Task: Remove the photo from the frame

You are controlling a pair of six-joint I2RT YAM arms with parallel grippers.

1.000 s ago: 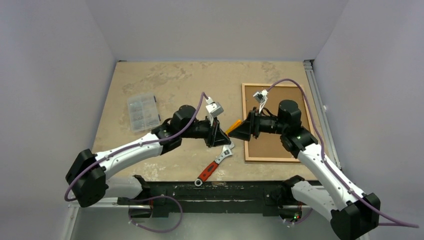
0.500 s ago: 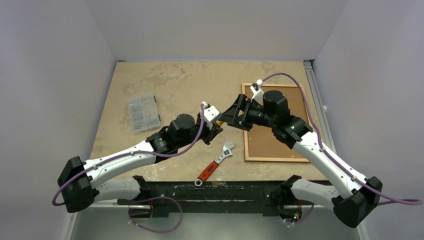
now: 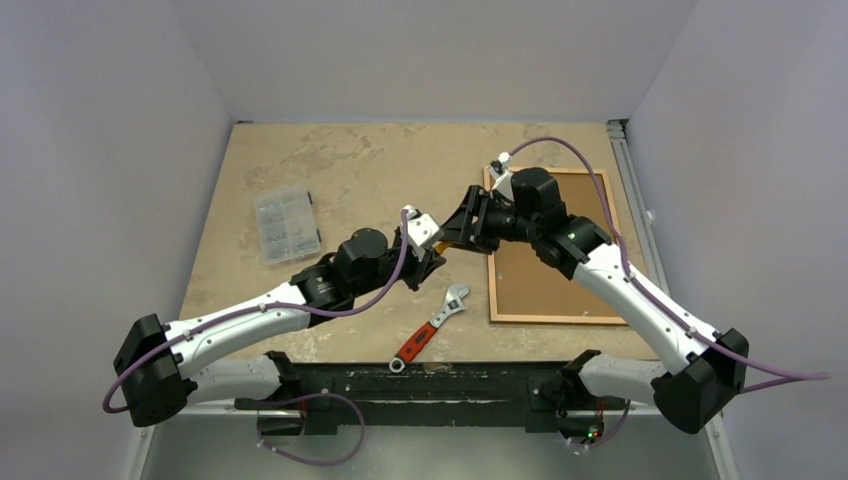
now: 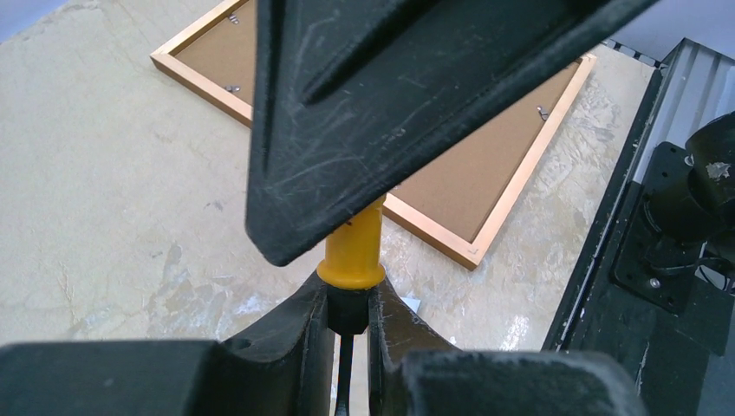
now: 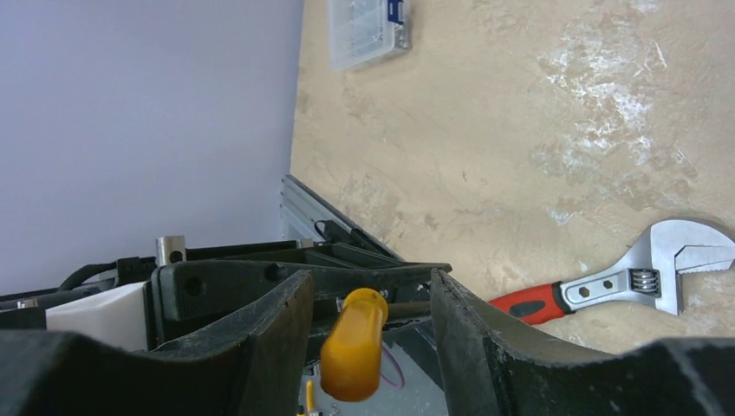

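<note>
The large rectangular picture frame with a narrow orange-brown wooden border [image 3: 550, 320] lies flat by the right edge of the beige mottled worktop [image 3: 350, 160], nearer the near right corner than the far one. Its plain cork-brown backing board [image 3: 540, 285] faces up, with small metal tabs [image 4: 542, 113] along the inside of the border. The photo itself is hidden.

The two arms meet above the middle of the worktop, just off the frame's left edge. The left gripper [image 4: 349, 316] has its jaws pinching the black collar of a yellow-handled tool [image 4: 351, 251], just below the yellow grip, and holds it off the worktop. The right gripper [image 5: 368, 290] faces it with its jaws spread, one finger on each side of the yellow handle. The right wrist view shows a gap on both sides, so neither finger touches it.

A silver adjustable wrench with a red grip [image 3: 430, 328] lies near the near edge, between the arm bases and beside the frame's near left corner. A clear plastic compartment box [image 3: 287, 224] sits well apart, towards the left edge.
</note>
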